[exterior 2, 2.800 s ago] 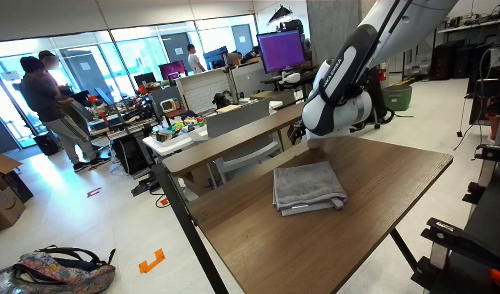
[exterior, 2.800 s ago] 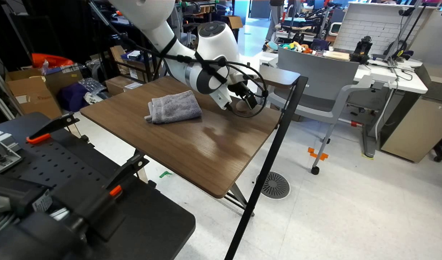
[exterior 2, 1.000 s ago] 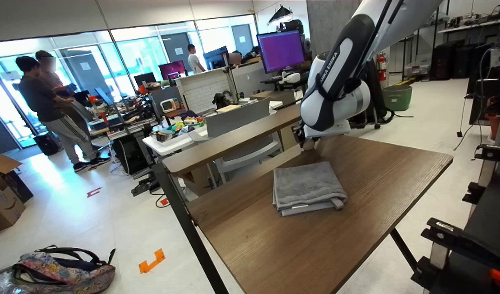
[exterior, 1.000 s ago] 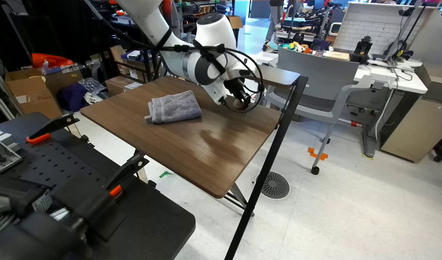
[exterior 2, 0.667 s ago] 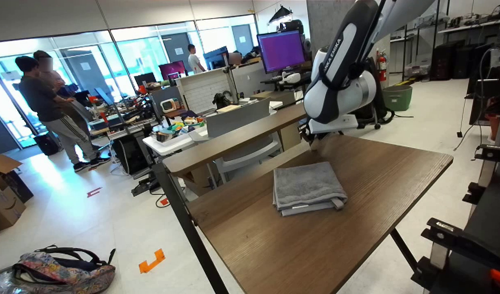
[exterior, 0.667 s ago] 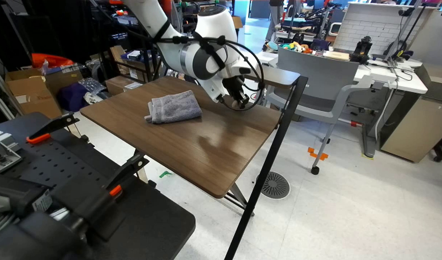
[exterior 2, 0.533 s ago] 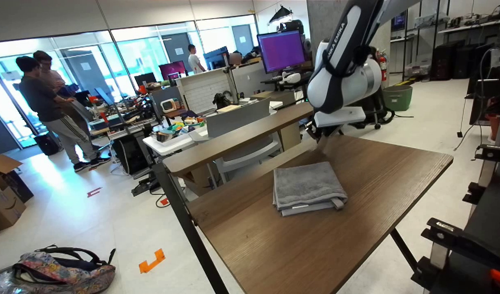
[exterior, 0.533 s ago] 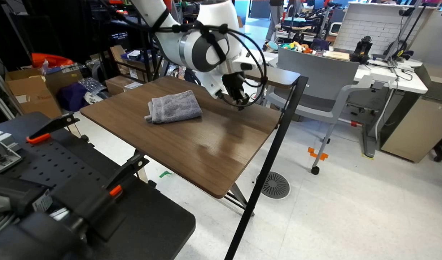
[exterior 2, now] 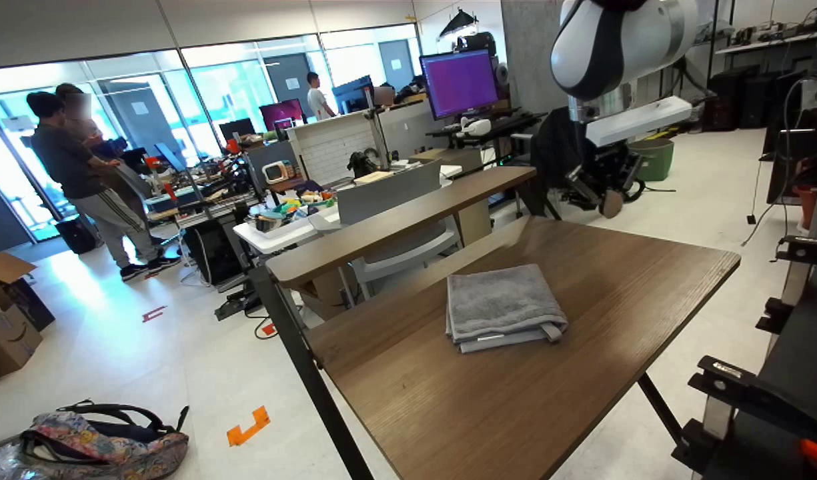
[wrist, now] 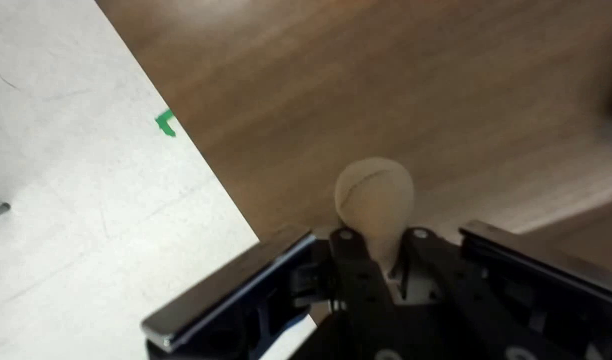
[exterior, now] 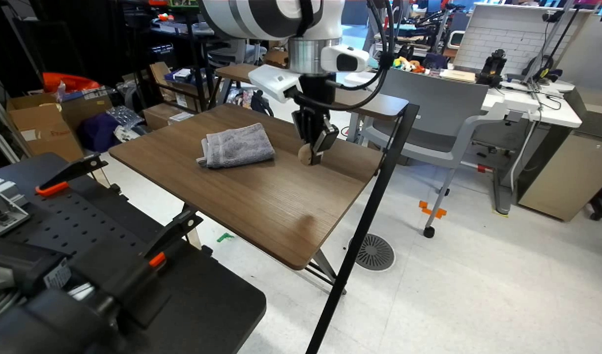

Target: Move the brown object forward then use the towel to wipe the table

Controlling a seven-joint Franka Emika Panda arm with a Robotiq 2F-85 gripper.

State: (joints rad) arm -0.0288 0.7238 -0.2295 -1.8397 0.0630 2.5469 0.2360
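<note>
My gripper (wrist: 382, 234) is clenched on the brown object (wrist: 374, 192), pinching its narrower part while the round head pokes out beyond. I hold it up in the air, apart from the table (exterior: 271, 196); just which stretch of the top lies beneath it, I can't tell. My first worry is the grip: pinched only at the narrow part, it might twist or slip if I swing fast, and a round thing dropped from this height could roll over an edge. The wrist view shows floor (wrist: 111, 210) past one edge, so letting go too near there would likely lose it. The towel (exterior 2: 505, 303) lies folded, closer to the long edge by the raised shelf (exterior 2: 395, 223) than to the opposite one. If I put the object down close beside it, the wiping, which I judge comes after this, could sweep it off a corner.
</note>
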